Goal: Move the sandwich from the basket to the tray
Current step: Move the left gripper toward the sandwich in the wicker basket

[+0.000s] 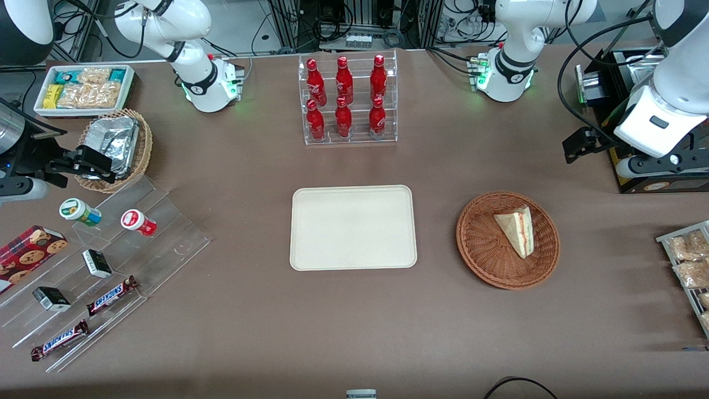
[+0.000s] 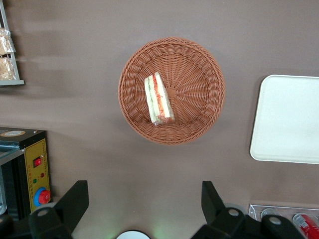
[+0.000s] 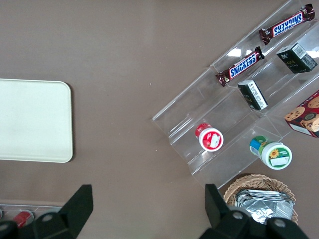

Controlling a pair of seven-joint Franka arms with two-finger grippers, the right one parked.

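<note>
So the small triangular sandwich (image 1: 516,230) of pale white bread, with red and green filling stripes on its edge, is lying on its side inside the round reddish-brown woven wicker basket (image 1: 487,260), a bit off the basket's centre and close to the rim. The basket sits on the brown table (image 1: 354,327), near the flat cream rectangular tray (image 1: 353,228) with rounded corners but not touching it, toward the working arm's end of the table from the tray. Nothing is on the tray.

The left arm's gripper (image 2: 142,199) hangs high above the table, farther from the front camera than the basket. Its two black fingers (image 2: 75,199) are spread wide with nothing between them, and the sandwich is well apart from them.

Farther from the front camera than the tray there's a clear acrylic rack (image 1: 350,100) of red bottles.
</note>
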